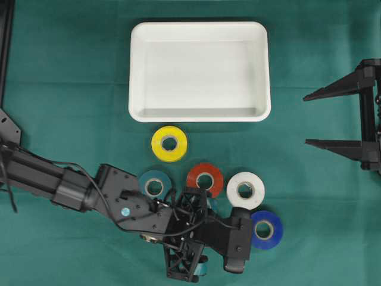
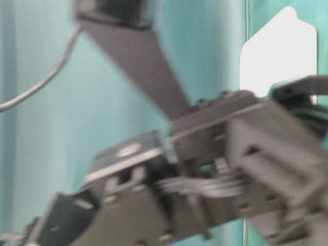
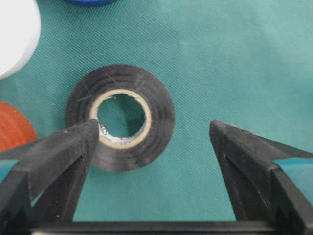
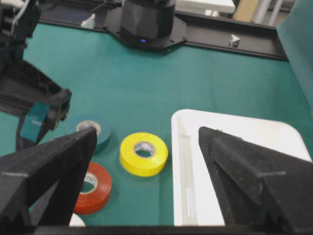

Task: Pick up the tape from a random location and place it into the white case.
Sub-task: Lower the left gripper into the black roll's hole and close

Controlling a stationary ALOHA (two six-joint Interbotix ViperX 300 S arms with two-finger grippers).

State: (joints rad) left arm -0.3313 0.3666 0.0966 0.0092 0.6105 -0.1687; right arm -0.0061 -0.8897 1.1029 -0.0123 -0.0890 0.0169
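Note:
A black tape (image 3: 120, 117) lies flat on the green cloth under my left gripper (image 3: 154, 126). That gripper is open, its left fingertip over the roll's inner edge and its right finger standing clear of the roll. From overhead the left gripper (image 1: 205, 237) hides this roll. The white case (image 1: 199, 71) sits at the back centre with nothing in it. My right gripper (image 1: 308, 119) hangs open at the right edge, apart from everything; in its own view the right gripper (image 4: 146, 131) looks over the white case (image 4: 244, 161).
Loose rolls lie between the case and the left gripper: yellow tape (image 1: 169, 143), teal tape (image 1: 155, 185), red tape (image 1: 205, 179), white tape (image 1: 245, 189), blue tape (image 1: 266, 229). The left arm (image 2: 205, 154) fills the table-level view, blurred.

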